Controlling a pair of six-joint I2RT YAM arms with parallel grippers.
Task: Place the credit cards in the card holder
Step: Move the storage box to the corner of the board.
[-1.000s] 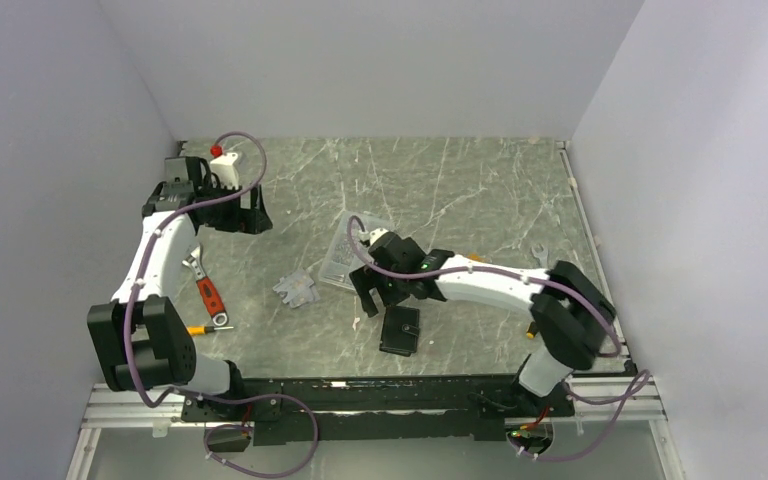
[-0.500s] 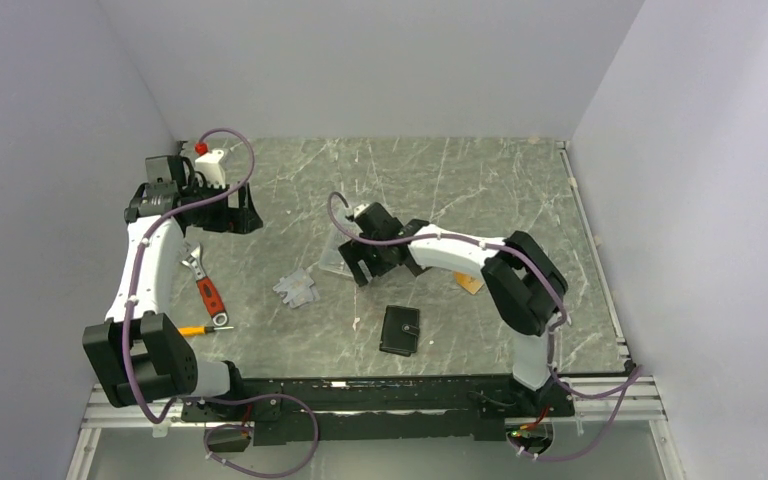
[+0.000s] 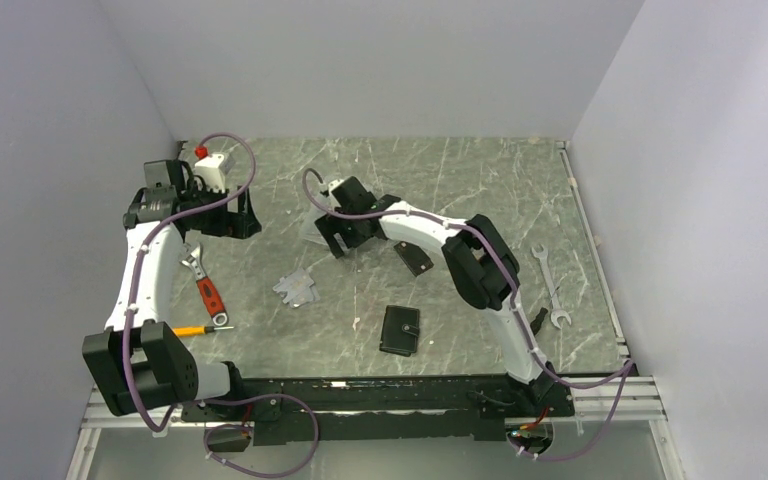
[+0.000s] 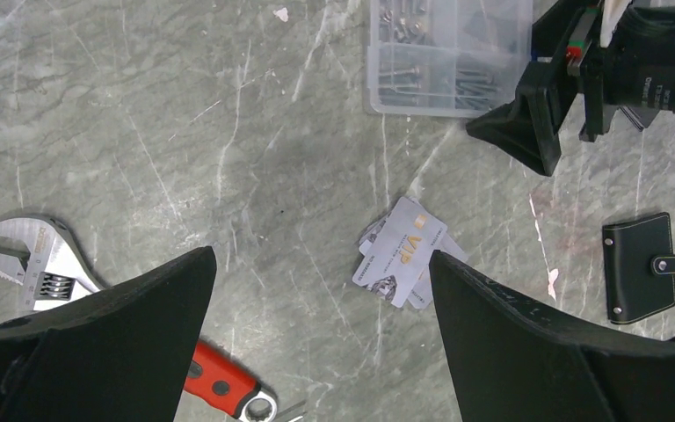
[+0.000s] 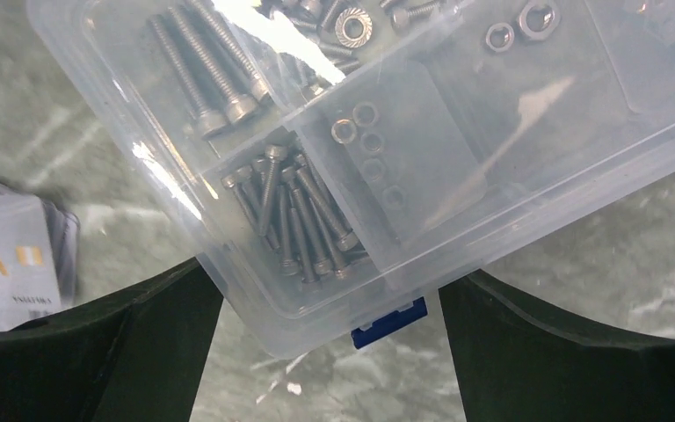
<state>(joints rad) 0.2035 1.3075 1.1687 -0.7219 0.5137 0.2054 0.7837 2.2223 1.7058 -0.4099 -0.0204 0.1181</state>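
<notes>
Pickup pending: left gripper [image 4: 319, 264] gapes high up, back-left of the credit cards [image 4: 402, 251], right gripper [image 5: 330, 290] straddles screw box [image 5: 360, 132] (gripping? I can't tell); I'd descend next.

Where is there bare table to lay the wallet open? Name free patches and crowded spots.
Free: the far right stretch between the back wall, the right arm and the spanner; the near strip between the red wrench and the wallet. Crowded: the middle, where the screw box, the grey cards and a black card lie close together.
</notes>
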